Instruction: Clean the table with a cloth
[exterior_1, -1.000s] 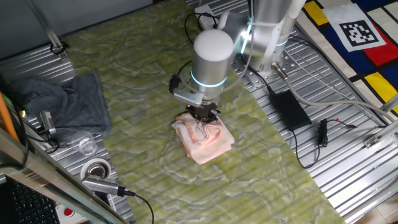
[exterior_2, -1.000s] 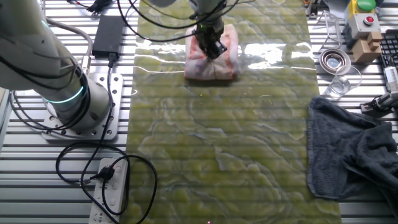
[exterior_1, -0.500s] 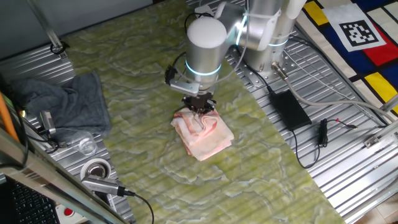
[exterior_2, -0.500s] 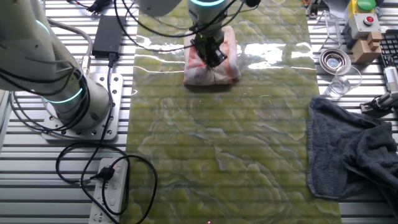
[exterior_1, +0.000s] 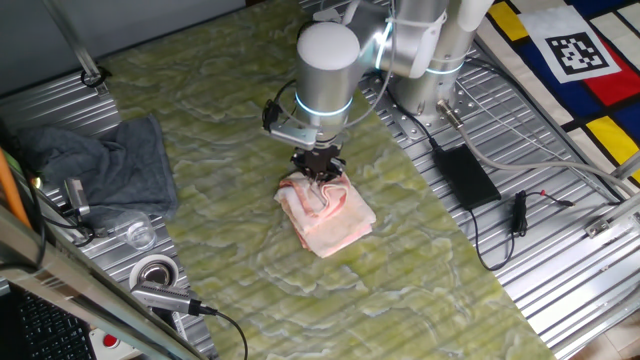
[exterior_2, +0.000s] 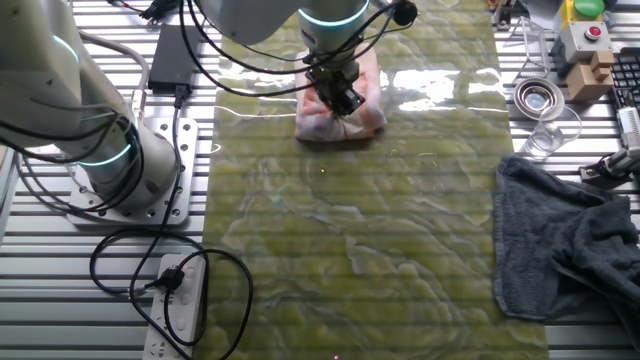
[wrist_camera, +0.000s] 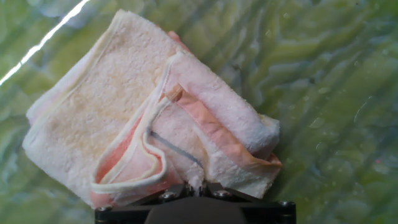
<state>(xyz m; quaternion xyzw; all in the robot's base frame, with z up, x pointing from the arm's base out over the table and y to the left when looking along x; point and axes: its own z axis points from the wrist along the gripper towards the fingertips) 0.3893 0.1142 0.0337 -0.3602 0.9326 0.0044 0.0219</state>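
The gripper (exterior_1: 320, 176) pressed down on the folded pink-and-white cloth (exterior_1: 326, 218), clenched on a pinch of its fabric. The cloth lay at frame centre on the marbled green table (exterior_1: 230, 120).

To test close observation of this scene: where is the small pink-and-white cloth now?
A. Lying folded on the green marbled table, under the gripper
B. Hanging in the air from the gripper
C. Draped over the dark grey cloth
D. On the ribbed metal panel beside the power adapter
A: the cloth lies folded on the table, directly beneath the gripper.
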